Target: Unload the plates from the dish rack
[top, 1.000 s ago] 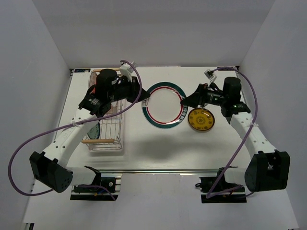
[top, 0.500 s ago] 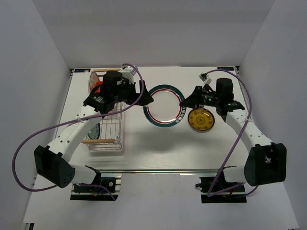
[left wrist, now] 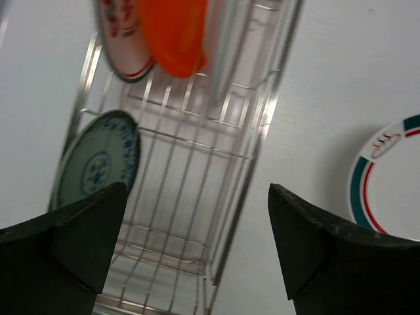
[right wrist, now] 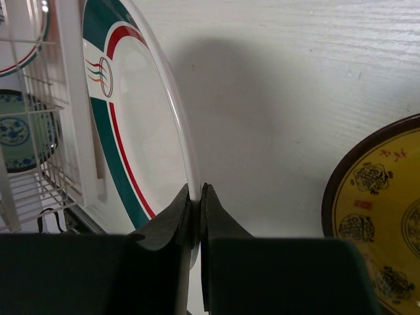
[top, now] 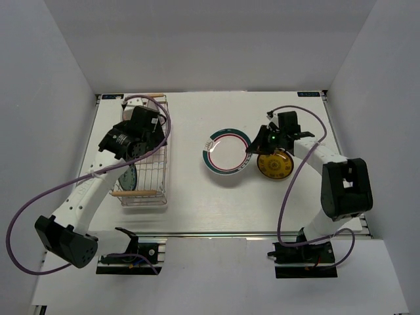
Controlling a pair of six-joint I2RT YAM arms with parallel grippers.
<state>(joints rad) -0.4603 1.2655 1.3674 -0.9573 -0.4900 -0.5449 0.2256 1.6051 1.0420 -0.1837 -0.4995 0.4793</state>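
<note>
Plates are partly unloaded. The yellow plate (top: pixel 274 164) lies flat on the table (top: pixel 210 207), right of centre. Just left of it the green-banded plate (top: pixel 226 152) is tilted, its rim pinched between the closed fingers of the right gripper (right wrist: pixel 197 190), so it is not yet set down. The teal-blue plate (left wrist: pixel 98 161), orange-red plate (left wrist: pixel 174 33) and red-marked white plate (left wrist: pixel 121 39) are left in the dish rack (left wrist: pixel 256 131) at the left. The left gripper (left wrist: pixel 197 189) hovers over the rack, spread wide and empty.

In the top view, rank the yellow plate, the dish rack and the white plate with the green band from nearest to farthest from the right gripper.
1. White plate with the green band: right rim pinched in the right gripper.
2. Yellow plate: close beside the gripper, on its right.
3. Dish rack: far off on the left side.
</note>
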